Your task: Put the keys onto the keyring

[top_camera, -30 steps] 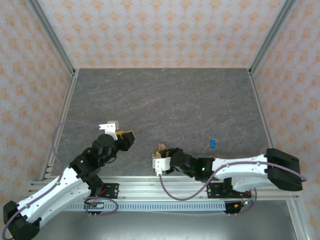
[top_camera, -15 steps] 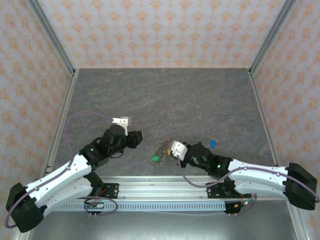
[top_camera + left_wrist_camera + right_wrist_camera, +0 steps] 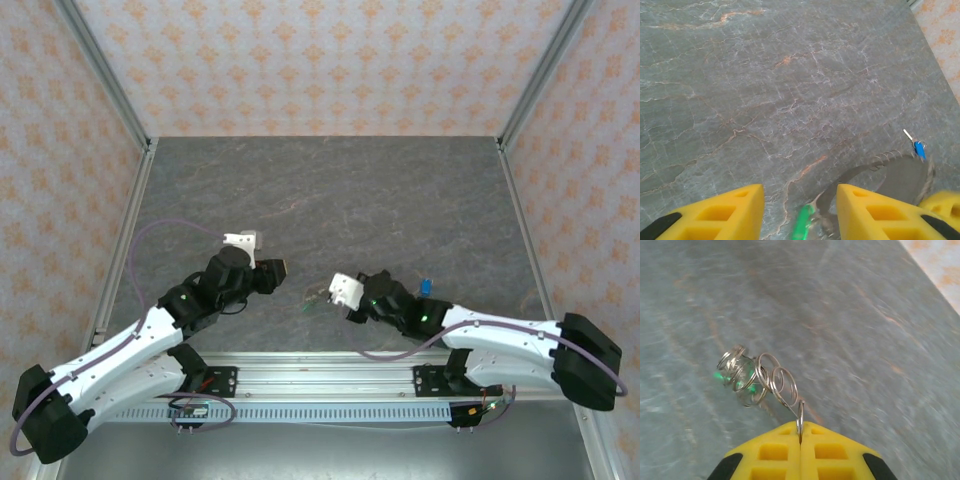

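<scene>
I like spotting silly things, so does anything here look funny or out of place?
The keyring isn't lying flat: the shut right gripper pinches its edge, so it sticks out tilted above the table. The blue key lies alone, apart from it. Nothing looks broken or spilled.

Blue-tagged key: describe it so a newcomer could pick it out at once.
On the grey stone-patterned table, look near the front edge, just beyond the right arm. The blue-tagged key lies alone there, right of the right gripper. Its blue tag and isolation set it apart from the green-tagged key by the keyring that gripper pinches.
</scene>
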Controlling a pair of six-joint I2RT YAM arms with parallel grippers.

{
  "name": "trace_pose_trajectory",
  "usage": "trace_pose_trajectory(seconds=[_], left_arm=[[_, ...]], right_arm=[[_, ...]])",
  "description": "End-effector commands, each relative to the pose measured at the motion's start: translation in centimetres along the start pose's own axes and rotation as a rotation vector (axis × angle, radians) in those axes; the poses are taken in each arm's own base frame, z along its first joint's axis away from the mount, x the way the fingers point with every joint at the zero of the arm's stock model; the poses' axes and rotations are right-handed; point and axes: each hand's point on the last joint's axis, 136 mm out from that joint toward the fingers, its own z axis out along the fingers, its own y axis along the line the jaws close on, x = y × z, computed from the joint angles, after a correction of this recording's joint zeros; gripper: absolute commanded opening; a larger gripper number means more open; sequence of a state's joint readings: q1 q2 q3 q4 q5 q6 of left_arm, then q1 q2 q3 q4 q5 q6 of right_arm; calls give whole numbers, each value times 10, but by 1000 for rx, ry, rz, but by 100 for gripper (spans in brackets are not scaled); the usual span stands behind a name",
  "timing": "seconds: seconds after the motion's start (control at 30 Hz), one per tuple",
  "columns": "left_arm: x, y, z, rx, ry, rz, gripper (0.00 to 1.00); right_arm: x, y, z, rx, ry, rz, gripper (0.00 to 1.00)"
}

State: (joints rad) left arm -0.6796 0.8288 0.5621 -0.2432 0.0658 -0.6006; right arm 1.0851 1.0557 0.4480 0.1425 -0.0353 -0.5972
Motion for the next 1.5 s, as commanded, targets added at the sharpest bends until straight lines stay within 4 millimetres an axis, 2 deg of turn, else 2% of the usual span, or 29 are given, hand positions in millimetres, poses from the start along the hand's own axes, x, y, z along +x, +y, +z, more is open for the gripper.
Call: trace_pose_trajectory(seconds=[0.0,0.17,0.37,0.57,0.87,1.07,1.17,1.3,1.47], left_arm=[[-15,0,-9,-16,-50,14,43],[-20,-6,-10,19,-87,73,46],[-25,-20,-11,97,-123,138,51],[-13,-58,-10,317,-104,310,53],[-5,-85,-10,476,-173,630,57],[2,-106,4,566,-112,776,48],[10,-116,11,628,-60,830,35],[15,-122,12,667,-17,858,33],[31,-115,7,684,-13,929,33]], right_arm=[[1,17,2,-47,9,-66,0],[-11,29,-6,-110,-90,-53,0],[-1,32,-8,-117,-82,-55,0],[-12,19,-21,-140,-214,113,0],[-19,1,-40,-273,-334,202,0],[-26,-5,-34,-343,-333,177,0],[-28,-11,-28,-341,-303,129,0],[-35,-15,-24,-349,-298,100,0],[-36,-15,-21,-361,-299,71,0]])
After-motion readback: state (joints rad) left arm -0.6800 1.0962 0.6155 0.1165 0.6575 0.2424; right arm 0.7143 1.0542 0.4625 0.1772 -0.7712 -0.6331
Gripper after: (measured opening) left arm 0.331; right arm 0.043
